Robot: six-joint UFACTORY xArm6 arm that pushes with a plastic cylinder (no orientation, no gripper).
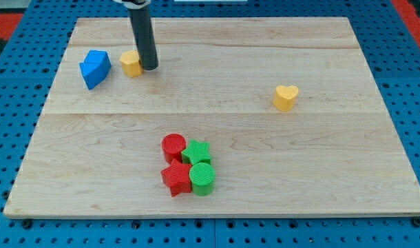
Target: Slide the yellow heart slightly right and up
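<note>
The yellow heart (286, 97) lies on the wooden board (299, 179) at the view's right, on its own. My tip (149, 67) is far from it, at the view's upper left, touching the right side of a small yellow hexagonal block (131, 63). The rod rises from the tip to the view's top edge.
A blue block (95, 69) lies left of the small yellow block. Near the view's bottom centre a cluster holds a red cylinder (173, 147), a green star (196, 151), a red star (175, 178) and a green cylinder (202, 178). Blue pegboard surrounds the board.
</note>
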